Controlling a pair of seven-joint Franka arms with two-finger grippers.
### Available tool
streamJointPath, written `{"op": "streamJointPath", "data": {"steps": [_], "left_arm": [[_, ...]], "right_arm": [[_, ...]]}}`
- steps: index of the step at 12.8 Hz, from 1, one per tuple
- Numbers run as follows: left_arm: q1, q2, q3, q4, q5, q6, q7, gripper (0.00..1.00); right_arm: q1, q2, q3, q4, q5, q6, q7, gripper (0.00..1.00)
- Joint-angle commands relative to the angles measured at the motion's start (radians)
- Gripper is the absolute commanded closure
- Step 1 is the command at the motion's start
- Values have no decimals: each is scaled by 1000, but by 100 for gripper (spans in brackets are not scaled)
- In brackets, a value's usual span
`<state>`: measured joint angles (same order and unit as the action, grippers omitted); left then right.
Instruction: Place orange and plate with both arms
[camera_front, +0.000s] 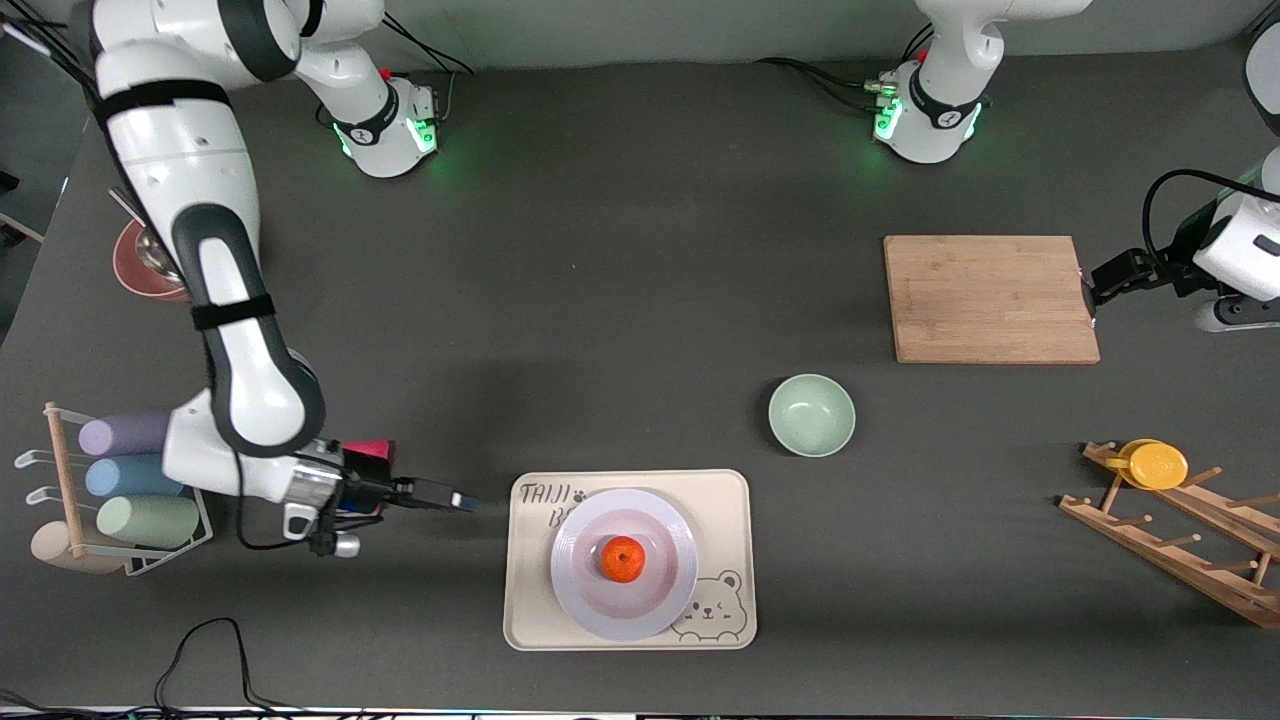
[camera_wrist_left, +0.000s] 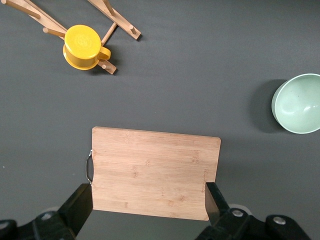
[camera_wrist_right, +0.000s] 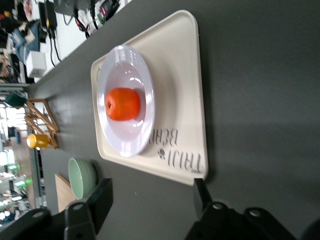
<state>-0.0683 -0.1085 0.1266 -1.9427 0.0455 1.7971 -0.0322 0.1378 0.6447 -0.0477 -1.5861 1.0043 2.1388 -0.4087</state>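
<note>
The orange (camera_front: 622, 559) lies in the middle of the pale lavender plate (camera_front: 661, 601), which sits on the cream bear tray (camera_front: 730, 520). My right gripper (camera_front: 458, 499) is open and empty, low over the table beside the tray's end toward the right arm. The right wrist view shows the orange (camera_wrist_right: 122, 104), plate (camera_wrist_right: 125, 65) and tray (camera_wrist_right: 180, 75) ahead of that gripper (camera_wrist_right: 152, 197). My left gripper (camera_front: 1093, 293) is open and empty over the cutting board's end toward the left arm. In the left wrist view its fingers (camera_wrist_left: 80, 205) frame the board (camera_wrist_left: 155, 172).
A mint-green bowl (camera_front: 811, 415) stands between tray and wooden cutting board (camera_front: 990, 298). A wooden rack (camera_front: 1180, 545) holds a yellow cup (camera_front: 1155, 465) at the left arm's end. A rack of pastel cups (camera_front: 130, 475) and a reddish bowl (camera_front: 140, 265) stand at the right arm's end.
</note>
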Motion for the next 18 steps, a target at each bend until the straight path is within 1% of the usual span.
{"op": "streamJointPath", "data": {"steps": [1, 2, 3, 5, 6, 8, 10, 11, 12, 13, 14, 16, 18], "left_arm": [[5, -39, -2, -28, -9, 14, 6, 0], [5, -37, -2, -27, -9, 19, 6, 0], [5, -39, -2, -28, -9, 30, 8, 0], [5, -48, -2, -18, -9, 28, 12, 0], [5, -54, -2, -16, -9, 28, 12, 0], [4, -68, -4, -16, -7, 15, 9, 0], [4, -85, -5, -16, -7, -19, 18, 0], [4, -86, -5, -16, -7, -22, 20, 0], [-1, -83, -7, -16, -7, -31, 17, 0], [-4, -83, -8, -16, -6, -50, 14, 0], [-4, -83, -8, -16, -3, -54, 12, 0], [-4, -86, -10, -15, 1, -56, 11, 0], [-2, -91, -8, -10, -1, -71, 18, 0]], "right_arm": [[3, -156, -56, -115, -181, -92, 25, 0], [3, -198, -73, -124, -263, -126, 30, 0], [3, -241, -84, -130, -353, -161, 78, 0], [-12, -333, -86, -127, -546, -248, 216, 0], [-15, -376, -86, -124, -619, -278, 253, 0], [-18, -449, -86, -117, -763, -322, 261, 0], [-36, -500, -86, -98, -869, -358, 261, 0], [-41, -517, -87, -80, -906, -397, 268, 0], [-43, -531, -89, -54, -920, -434, 318, 0], [-55, -539, -87, -22, -953, -483, 355, 0], [-55, -539, -87, 10, -972, -519, 358, 0], [-57, -540, -90, 29, -975, -549, 358, 0], [-53, -551, -96, 35, -1001, -554, 360, 0]]}}
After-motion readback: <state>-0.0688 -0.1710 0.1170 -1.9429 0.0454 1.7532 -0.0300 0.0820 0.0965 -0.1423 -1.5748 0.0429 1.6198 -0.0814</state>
